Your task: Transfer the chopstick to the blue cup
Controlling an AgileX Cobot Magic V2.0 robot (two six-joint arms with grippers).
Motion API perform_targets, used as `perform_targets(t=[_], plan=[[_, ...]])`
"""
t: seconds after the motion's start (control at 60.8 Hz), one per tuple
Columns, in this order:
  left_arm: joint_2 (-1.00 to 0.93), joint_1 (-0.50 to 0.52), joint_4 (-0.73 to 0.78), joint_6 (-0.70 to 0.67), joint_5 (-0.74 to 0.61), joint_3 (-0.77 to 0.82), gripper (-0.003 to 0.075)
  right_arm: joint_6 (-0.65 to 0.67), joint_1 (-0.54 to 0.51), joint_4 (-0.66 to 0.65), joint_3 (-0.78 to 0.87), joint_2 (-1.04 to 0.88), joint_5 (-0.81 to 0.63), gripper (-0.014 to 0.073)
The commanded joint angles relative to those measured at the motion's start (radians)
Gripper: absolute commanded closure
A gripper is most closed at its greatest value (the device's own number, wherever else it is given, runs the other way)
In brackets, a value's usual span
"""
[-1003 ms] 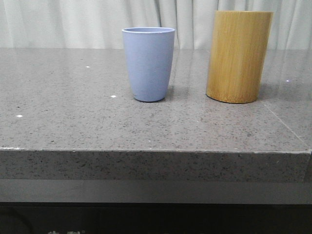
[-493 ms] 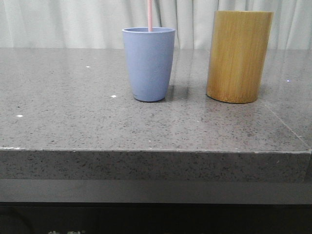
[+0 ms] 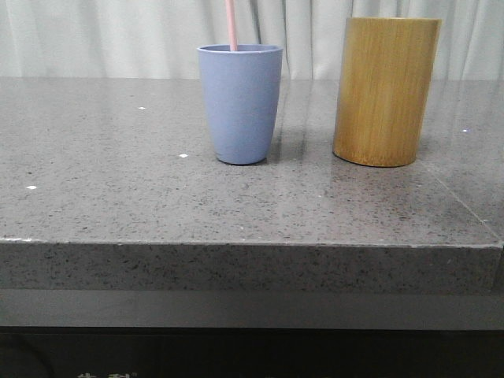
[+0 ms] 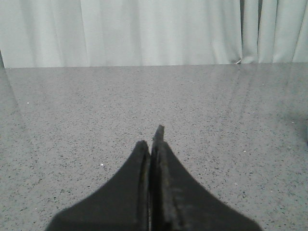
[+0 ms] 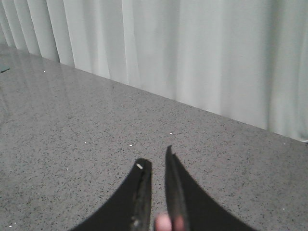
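Note:
The blue cup (image 3: 239,102) stands upright on the grey stone table (image 3: 118,157). The pale pink chopstick (image 3: 231,24) rises out of the cup's mouth, leaning slightly left, and runs off the top of the front view; its lower part is hidden inside the cup. In the right wrist view a pink end of the chopstick (image 5: 163,222) sits deep between the fingers of my right gripper (image 5: 156,156), which is shut on it with a narrow gap at the tips. My left gripper (image 4: 150,137) hangs over bare table, shut, with nothing in it.
A taller tan bamboo cylinder (image 3: 384,90) stands to the right of the blue cup, a small gap between them. The table's front edge (image 3: 252,244) runs across the front view. White curtains (image 3: 118,35) hang behind the table.
Two seconds ago no chopstick showed above the cup. It then came down upright into the cup's mouth, and now its top leans a little to the left.

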Motion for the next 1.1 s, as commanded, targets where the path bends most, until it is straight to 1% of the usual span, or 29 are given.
perform_targets(t=[0.0, 0.082, 0.181, 0.395, 0.444, 0.477, 0.576, 0.608, 0.641, 0.691, 0.724, 0.872, 1.085], plan=[[0.012, 0.003, -0.009, -0.008, -0.082, -0.026, 0.0739, -0.007, 0.000, -0.001, -0.031, -0.039, -0.069, 0.0395], [0.012, 0.003, -0.009, -0.008, -0.082, -0.026, 0.0739, -0.007, 0.000, -0.001, -0.031, -0.039, -0.071, 0.0337], [0.012, 0.003, -0.009, -0.008, -0.082, -0.026, 0.0739, -0.007, 0.000, -0.001, -0.031, -0.039, -0.075, 0.0298], [0.012, 0.003, -0.009, -0.008, -0.082, -0.026, 0.0739, -0.007, -0.001, -0.002, -0.031, -0.095, -0.071, 0.0305], [0.012, 0.003, -0.009, -0.008, -0.082, -0.026, 0.0739, -0.007, -0.002, -0.002, -0.031, -0.116, -0.063, 0.0330], [0.012, 0.003, -0.009, -0.008, -0.082, -0.026, 0.0739, -0.007, -0.002, -0.002, -0.031, -0.128, -0.058, 0.0363], [0.012, 0.003, -0.009, -0.008, -0.082, -0.026, 0.0739, -0.007, -0.008, -0.003, -0.032, -0.168, -0.027, 0.0508], [0.012, 0.003, -0.009, -0.008, -0.082, -0.026, 0.0739, -0.007, -0.015, -0.002, -0.032, -0.179, -0.014, 0.0576], [0.012, 0.003, -0.009, -0.008, -0.082, -0.026, 0.0739, -0.007, -0.023, -0.002, -0.032, -0.191, 0.000, 0.0627], [0.012, 0.003, -0.009, -0.008, -0.082, -0.026, 0.0739, -0.007, -0.042, -0.002, -0.033, -0.210, 0.030, 0.0690], [0.012, 0.003, -0.009, -0.008, -0.082, -0.026, 0.0739, -0.007, -0.059, -0.002, -0.033, -0.222, 0.055, 0.0712], [0.012, 0.003, -0.009, -0.008, -0.082, -0.026, 0.0739, -0.007, -0.169, -0.026, -0.047, -0.283, 0.207, 0.0709], [0.012, 0.003, -0.009, -0.008, -0.082, -0.026, 0.0739, -0.007, -0.404, -0.080, -0.058, -0.392, 0.486, 0.0709]])
